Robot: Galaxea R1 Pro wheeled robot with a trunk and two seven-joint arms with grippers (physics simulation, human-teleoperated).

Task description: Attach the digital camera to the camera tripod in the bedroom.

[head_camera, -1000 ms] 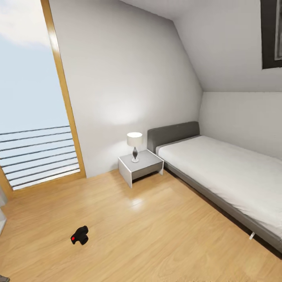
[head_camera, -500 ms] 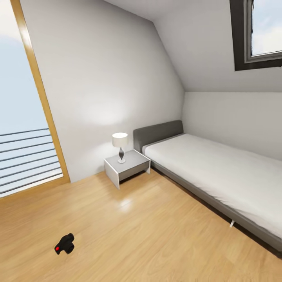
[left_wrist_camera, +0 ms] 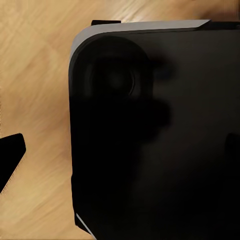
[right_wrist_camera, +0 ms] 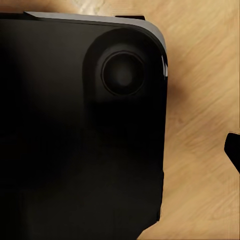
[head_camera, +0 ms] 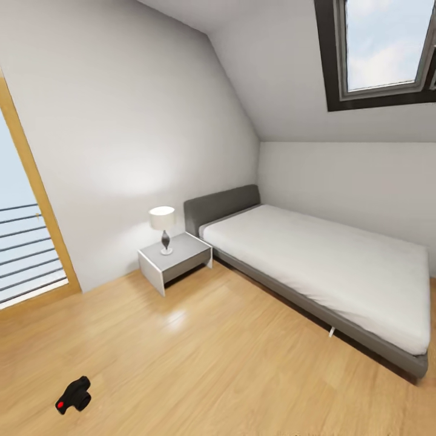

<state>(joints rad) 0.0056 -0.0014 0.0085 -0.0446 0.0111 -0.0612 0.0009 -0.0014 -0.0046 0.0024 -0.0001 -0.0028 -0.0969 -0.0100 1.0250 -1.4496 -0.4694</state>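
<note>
Panned rightward since the earlier frames, the head view now takes in more of the dark-framed skylight (head_camera: 380,51), while nothing in the room itself is displaced. Shown: the small black camera tripod with a red button (head_camera: 74,395), lying alone on the light wood floor (head_camera: 230,363), well apart from the grey nightstand (head_camera: 174,261), its white-shaded lamp (head_camera: 163,227) and the grey bed with white mattress (head_camera: 321,263). No digital camera is seen. Hand opening cannot be told; dark robot housing (left_wrist_camera: 155,135) is seen by both wrist cameras, consistent with arms stowed for travel.
</note>
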